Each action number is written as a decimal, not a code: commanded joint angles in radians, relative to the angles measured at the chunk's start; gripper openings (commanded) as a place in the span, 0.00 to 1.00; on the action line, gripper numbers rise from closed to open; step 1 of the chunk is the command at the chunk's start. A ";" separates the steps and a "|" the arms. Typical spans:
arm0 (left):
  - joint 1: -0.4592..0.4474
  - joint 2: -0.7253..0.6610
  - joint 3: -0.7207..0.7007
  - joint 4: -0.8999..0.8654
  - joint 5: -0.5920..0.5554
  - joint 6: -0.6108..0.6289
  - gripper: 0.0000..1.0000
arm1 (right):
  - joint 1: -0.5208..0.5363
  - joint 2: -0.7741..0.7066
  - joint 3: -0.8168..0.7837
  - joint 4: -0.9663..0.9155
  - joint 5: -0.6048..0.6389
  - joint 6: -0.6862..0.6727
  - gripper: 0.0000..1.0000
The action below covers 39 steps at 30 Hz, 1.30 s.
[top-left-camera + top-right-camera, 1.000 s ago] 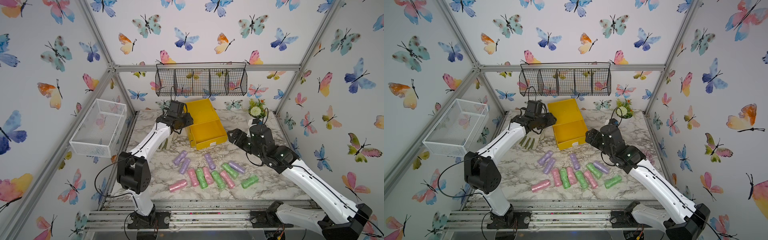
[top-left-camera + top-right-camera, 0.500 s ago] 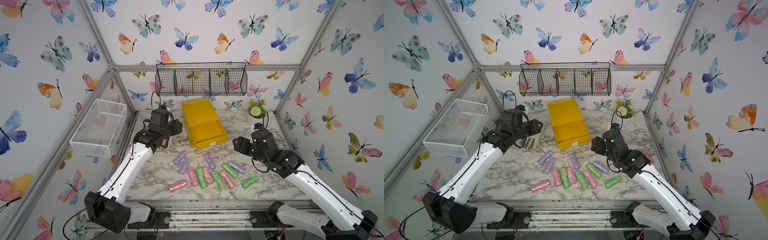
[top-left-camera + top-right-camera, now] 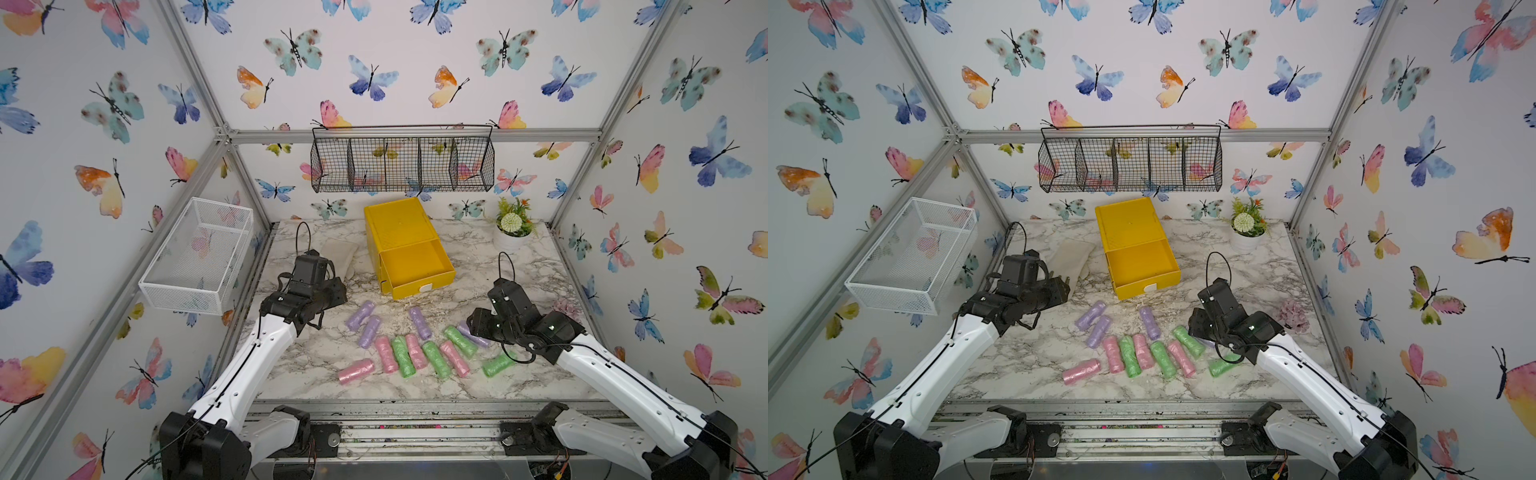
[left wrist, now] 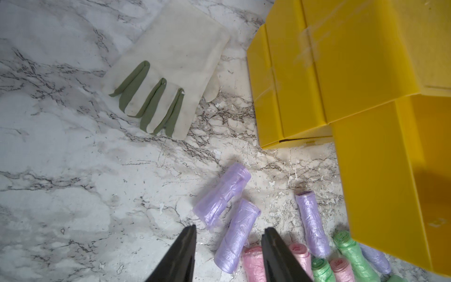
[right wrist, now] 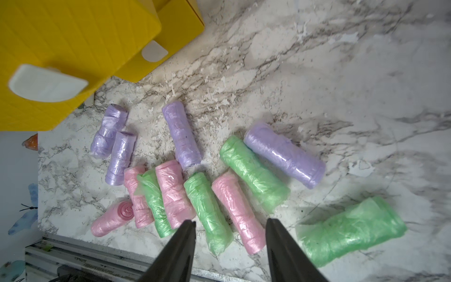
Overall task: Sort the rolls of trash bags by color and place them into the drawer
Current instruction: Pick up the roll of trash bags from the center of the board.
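The yellow drawer (image 3: 399,226) chest stands at the back middle, its top drawer (image 3: 432,279) pulled out and bare inside. The rolls of trash bags lie in front of it: two purple ones (image 3: 360,316) to the left, one in the middle and one at the right, pink (image 3: 385,354) and green (image 3: 402,356) side by side, one green roll (image 3: 497,365) apart at the right. My left gripper (image 4: 229,232) hangs open above a purple roll (image 4: 238,234), holding nothing. My right gripper (image 5: 230,224) is open above a green roll (image 5: 207,212) and a pink roll (image 5: 238,210), touching neither.
A pale glove (image 3: 338,255) lies left of the chest, behind my left wrist. A potted plant (image 3: 513,228) stands at the back right. A white wire basket (image 3: 199,257) hangs on the left wall, and a black one (image 3: 401,164) on the back wall.
My left arm has drawn back from the chest's left side toward the front left. My right arm has pulled back from the drawer front to over the rolls, its jaws narrower.
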 commanded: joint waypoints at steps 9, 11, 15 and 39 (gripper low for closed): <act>0.010 -0.024 -0.029 -0.046 0.040 0.008 0.48 | -0.004 0.137 -0.112 0.123 -0.219 -0.041 0.44; 0.009 -0.032 -0.036 -0.047 0.040 0.006 0.48 | -0.004 0.154 -0.123 0.141 -0.235 -0.042 0.45; 0.010 -0.046 -0.041 -0.051 0.040 0.004 0.48 | -0.004 0.180 -0.133 0.155 -0.245 -0.045 0.45; 0.010 -0.080 -0.076 -0.061 0.036 0.004 0.48 | -0.004 0.328 -0.188 0.238 -0.262 -0.075 0.50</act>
